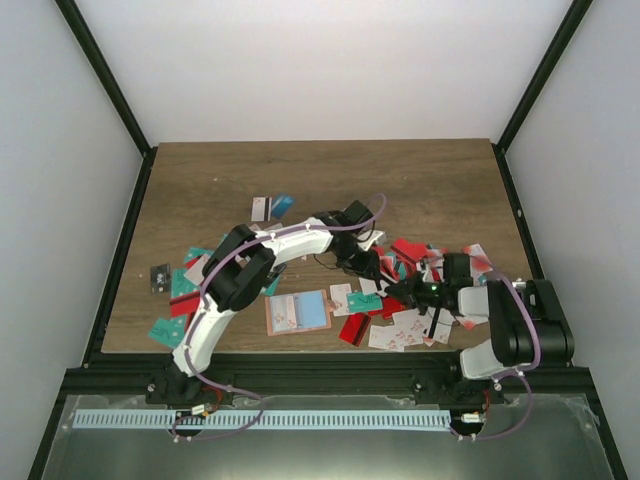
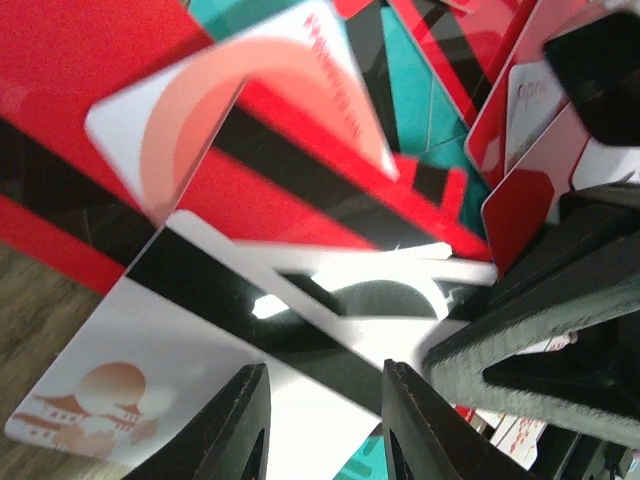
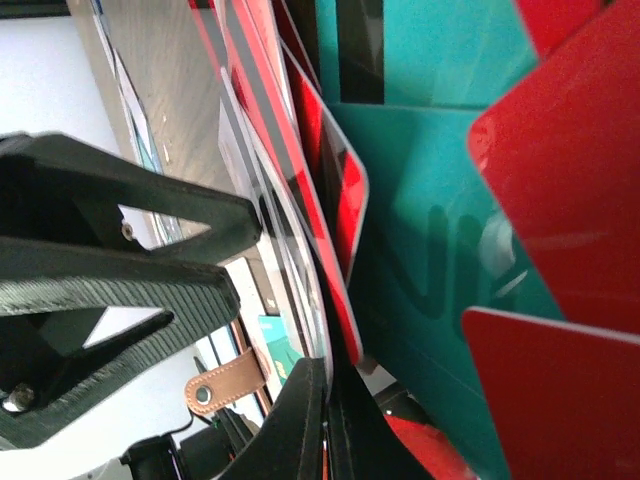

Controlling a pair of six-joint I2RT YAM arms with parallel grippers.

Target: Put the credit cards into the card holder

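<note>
The salmon-pink card holder (image 1: 298, 312) lies open on the table near the front; its tan strap shows in the right wrist view (image 3: 225, 380). Teal, red and white credit cards (image 1: 410, 255) lie scattered in a pile to its right. My left gripper (image 1: 367, 268) is open, its fingers (image 2: 245, 425) on either side of a white card with a black stripe (image 2: 200, 330). My right gripper (image 1: 398, 291) is shut on the edge of a whitish card (image 3: 300, 280), seen edge-on among red and teal cards (image 3: 430, 250). The two grippers are close together.
More cards lie at the table's left (image 1: 180, 290) and far middle (image 1: 270, 206). A small dark object (image 1: 159, 277) sits near the left edge. Black frame posts and white walls enclose the table. The right gripper's body (image 2: 540, 340) crowds the left wrist view.
</note>
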